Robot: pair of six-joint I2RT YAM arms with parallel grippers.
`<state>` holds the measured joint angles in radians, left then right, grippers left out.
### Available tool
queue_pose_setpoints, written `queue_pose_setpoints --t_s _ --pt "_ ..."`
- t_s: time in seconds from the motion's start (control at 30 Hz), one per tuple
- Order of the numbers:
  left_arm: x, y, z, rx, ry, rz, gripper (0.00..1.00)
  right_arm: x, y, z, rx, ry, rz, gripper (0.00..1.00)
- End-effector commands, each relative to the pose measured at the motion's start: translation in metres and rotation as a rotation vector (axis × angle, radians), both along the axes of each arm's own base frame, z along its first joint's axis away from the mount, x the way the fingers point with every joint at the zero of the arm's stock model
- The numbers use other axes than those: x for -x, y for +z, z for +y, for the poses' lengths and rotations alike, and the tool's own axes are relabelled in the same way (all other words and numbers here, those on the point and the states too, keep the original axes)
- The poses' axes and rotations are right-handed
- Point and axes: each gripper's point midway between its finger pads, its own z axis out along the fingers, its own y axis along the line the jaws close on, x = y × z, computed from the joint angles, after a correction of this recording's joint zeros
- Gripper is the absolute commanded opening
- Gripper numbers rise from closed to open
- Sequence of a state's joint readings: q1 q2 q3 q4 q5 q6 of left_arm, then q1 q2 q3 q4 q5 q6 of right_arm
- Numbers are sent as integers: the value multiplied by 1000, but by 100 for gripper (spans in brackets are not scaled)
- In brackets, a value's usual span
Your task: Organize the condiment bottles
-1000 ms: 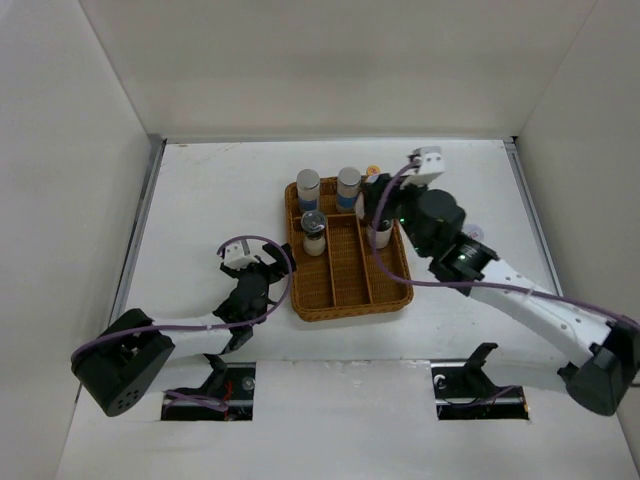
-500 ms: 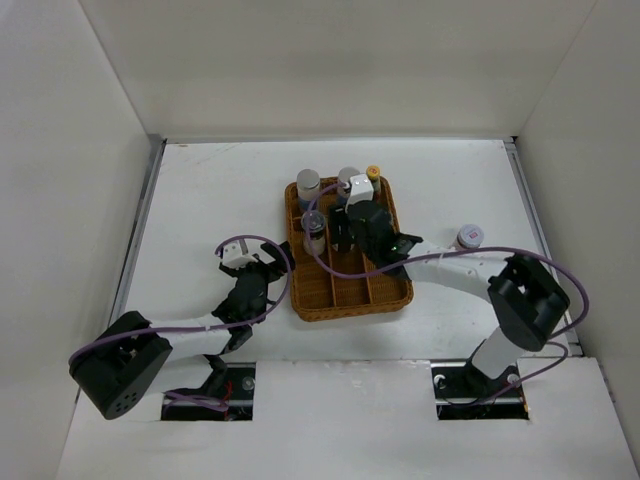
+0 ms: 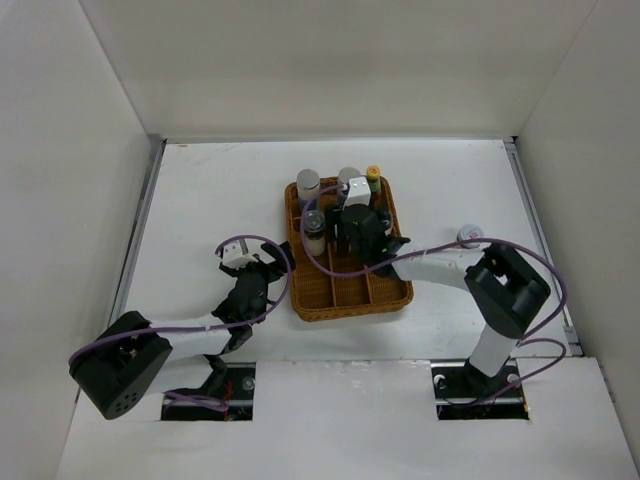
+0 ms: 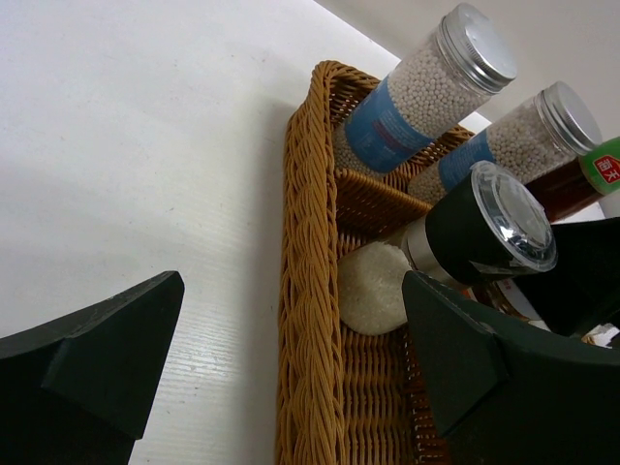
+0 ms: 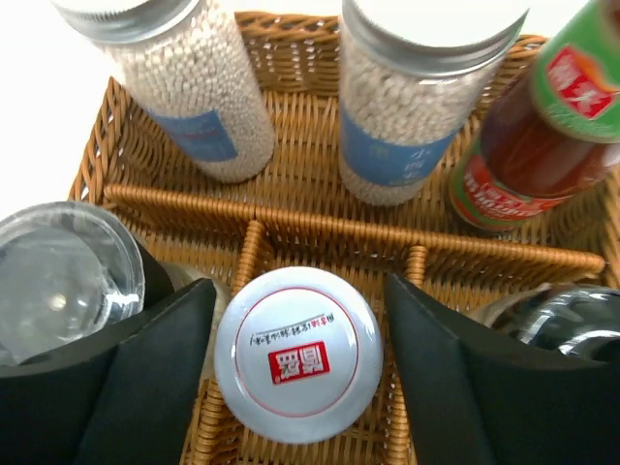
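The brown wicker tray point(image 3: 345, 285) holds the condiment bottles. Two silver-lidded jars with blue labels point(image 5: 194, 97) point(image 5: 412, 107) and the red sauce bottle point(image 5: 528, 145) stand in its far row. My right gripper point(image 5: 295, 363) is open over the tray, its fingers on either side of a white-lidded jar point(image 5: 295, 354) that stands in a middle compartment. A dark jar with a clear lid point(image 5: 58, 276) is on its left and a black-lidded jar point(image 5: 562, 320) on its right. My left gripper point(image 4: 291, 387) is open and empty, just beside the tray's left rim point(image 4: 305, 291).
One more small jar point(image 3: 468, 236) stands on the table right of the tray, beside the right arm's elbow. White walls enclose the table on three sides. The left arm lies low on the table left of the tray.
My right gripper has moved left from the tray's right side to over its middle, now around the white-lidded jar. The left arm has not moved.
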<state>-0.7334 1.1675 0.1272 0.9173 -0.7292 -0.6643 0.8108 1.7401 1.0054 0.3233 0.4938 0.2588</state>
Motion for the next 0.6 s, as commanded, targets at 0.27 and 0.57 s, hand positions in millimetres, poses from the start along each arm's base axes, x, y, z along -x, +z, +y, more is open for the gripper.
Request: queue_pose_setpoints --t_s 0.27,0.57 --pt "-5 21 -6 68 -8 -59 100 33 159 -55 -201 -137 -235 79" --pt "-3 25 -11 78 -28 -67 100 62 112 -274 -120 -731 -236 61"
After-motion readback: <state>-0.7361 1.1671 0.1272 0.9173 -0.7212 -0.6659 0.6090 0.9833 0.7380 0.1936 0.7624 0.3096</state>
